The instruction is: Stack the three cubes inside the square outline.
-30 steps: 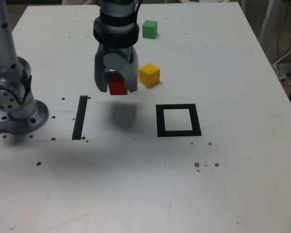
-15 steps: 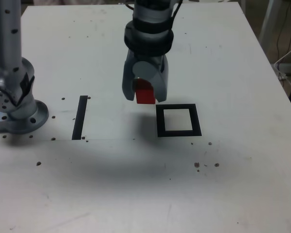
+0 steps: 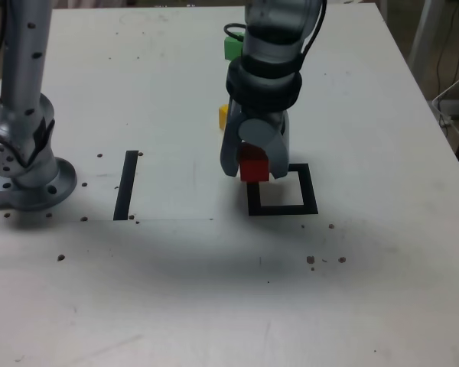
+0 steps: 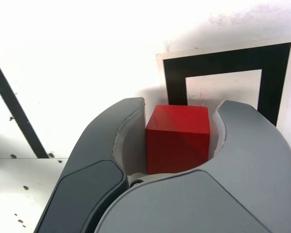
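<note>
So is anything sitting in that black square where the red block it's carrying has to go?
Nothing visible. The gripper is shut on the red cube, just over the left part of the square outline. The part of its white centre that shows is bare. The yellow cube and green cube sit behind, well clear.

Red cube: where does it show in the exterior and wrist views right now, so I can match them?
Exterior view: red cube clamped in the gripper, over the left edge of the square outline.
Wrist view: red cube mid-frame between the jaws.
Shared landmark: the square outline.
</note>
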Controlling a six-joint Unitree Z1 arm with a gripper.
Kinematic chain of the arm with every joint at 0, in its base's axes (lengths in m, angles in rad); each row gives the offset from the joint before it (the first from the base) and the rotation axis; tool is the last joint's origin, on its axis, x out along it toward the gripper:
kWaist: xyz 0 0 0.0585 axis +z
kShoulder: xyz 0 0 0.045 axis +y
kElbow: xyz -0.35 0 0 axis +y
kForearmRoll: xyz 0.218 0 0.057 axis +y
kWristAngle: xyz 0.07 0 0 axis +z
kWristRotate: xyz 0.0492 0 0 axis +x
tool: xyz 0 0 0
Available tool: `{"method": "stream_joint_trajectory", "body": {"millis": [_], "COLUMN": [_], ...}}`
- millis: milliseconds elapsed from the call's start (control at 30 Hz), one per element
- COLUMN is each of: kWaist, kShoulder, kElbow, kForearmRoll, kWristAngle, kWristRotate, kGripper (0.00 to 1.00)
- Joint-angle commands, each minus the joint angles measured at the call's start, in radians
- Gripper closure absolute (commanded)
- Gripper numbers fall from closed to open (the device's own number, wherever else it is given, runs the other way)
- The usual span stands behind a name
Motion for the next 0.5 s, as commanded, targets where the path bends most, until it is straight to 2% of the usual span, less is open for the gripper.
{"method": "stream_joint_trajectory", "body": {"millis": [0,467], "kWaist": [-0.007,-0.019], "kShoulder": [0.012,0.06], "kElbow": [-0.011,-0.033], "kForearmRoll": [-0.006,-0.037], "kWristAngle": [-0.004,-0.011], "kWristRotate": [-0.004,-0.008], "kGripper": [0.72,0.72]}}
